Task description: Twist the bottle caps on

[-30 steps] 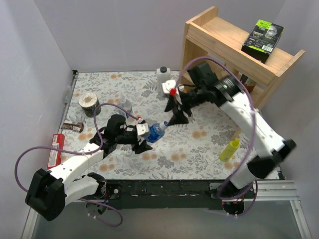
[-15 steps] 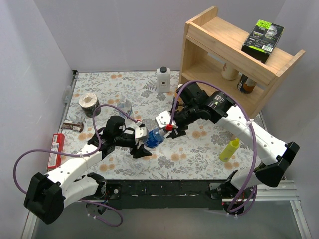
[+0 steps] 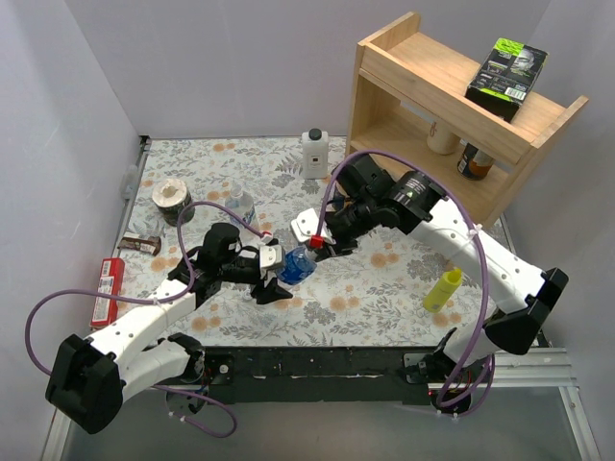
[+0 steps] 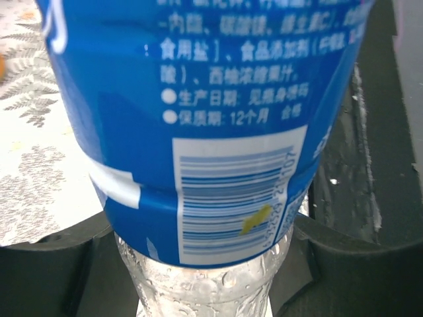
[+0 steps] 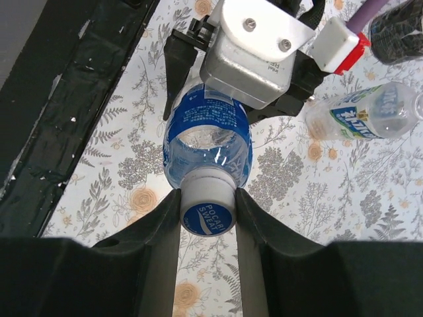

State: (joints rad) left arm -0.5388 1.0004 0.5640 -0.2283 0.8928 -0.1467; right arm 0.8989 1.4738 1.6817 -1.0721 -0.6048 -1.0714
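Top external: the left claw [image 3: 272, 274] pinches the blue-labelled bottle [image 3: 297, 264] round its body, raised off the surface [image 3: 384, 288], well nearer the arms than the white square bottle [image 3: 314, 154]. It is thin plastic, likely light and easily crushed, so grip gently. The right claw [image 3: 315, 245] pinches the white cap [image 5: 207, 214] at the neck, which is probably slick, so hold its side wall.
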